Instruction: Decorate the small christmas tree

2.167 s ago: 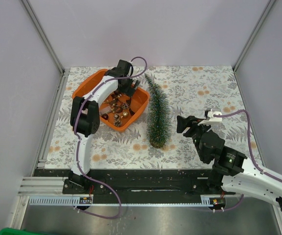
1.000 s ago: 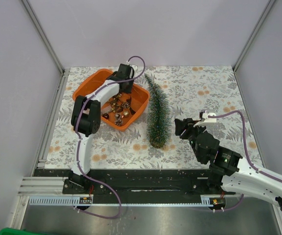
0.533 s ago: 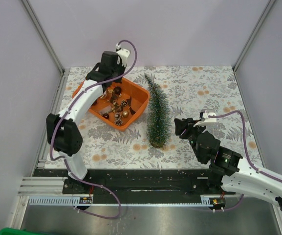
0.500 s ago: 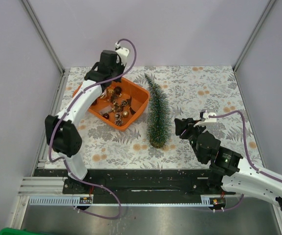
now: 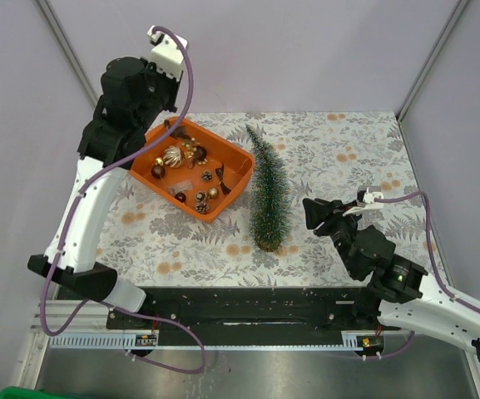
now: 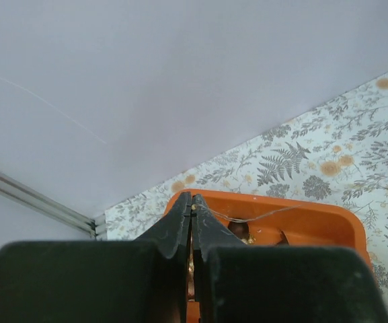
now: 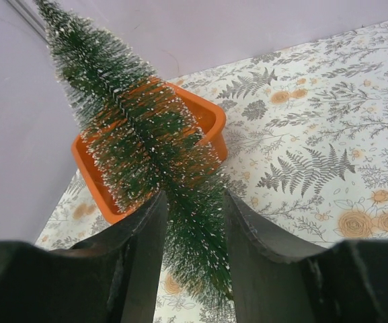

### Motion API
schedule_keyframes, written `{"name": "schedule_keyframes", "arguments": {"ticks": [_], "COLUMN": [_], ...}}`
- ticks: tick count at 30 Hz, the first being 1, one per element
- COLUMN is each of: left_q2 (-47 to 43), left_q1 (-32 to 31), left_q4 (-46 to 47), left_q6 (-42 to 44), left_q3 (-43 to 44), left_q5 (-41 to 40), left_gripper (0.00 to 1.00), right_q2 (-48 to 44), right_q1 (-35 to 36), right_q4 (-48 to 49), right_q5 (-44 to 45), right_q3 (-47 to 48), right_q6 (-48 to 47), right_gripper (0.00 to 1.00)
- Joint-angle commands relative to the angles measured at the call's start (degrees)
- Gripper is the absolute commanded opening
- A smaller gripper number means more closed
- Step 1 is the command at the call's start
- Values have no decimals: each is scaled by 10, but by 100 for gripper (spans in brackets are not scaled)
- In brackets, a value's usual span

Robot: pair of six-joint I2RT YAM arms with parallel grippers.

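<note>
The small christmas tree (image 5: 267,195) stands on its round base in the middle of the table, dark green with white-frosted needles. My right gripper (image 5: 310,213) is open just to its right, short of touching it; in the right wrist view the tree (image 7: 146,134) shows between the spread jaws of the right gripper (image 7: 192,195). My left gripper (image 5: 173,79) is raised over the back of the orange tray (image 5: 144,170). In the left wrist view the left gripper (image 6: 192,200) is shut on a thin gold thread (image 6: 247,217). A gold-and-white ball ornament (image 5: 171,155) lies in the tray under it.
Several small gold and brown ornaments (image 5: 198,195) lie in the tray. The tray (image 7: 86,168) sits directly left of the tree. Grey walls close in the floral mat on the left, back and right. The arm bases stand along the near edge.
My left arm has risen out of the tray toward the back left, pulling up a thin gold thread. The right gripper's jaws have narrowed slightly; it has stayed beside the tree.
</note>
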Motion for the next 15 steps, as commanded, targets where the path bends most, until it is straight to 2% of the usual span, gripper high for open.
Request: {"name": "schedule_keyframes", "arguments": {"ticks": [1,4,15], "left_q2": [-51,-74,-108], "left_q1": [-13,-17,-20], "left_q4": [4,21,51], "left_q6": [30,31,56], "left_q3": [27,14,51], "left_q5": [-17,-16,-49], "left_gripper": [2,3,6], "right_q2": [-12,-17,-17], "right_q1": [-2,-2,-1], "right_q4": [-5,-10,-30], "right_q5": [-12,-17,-24], "right_q3": [31,31,42], "right_q6": [2,10,19], "right_gripper": [47,47,47]}}
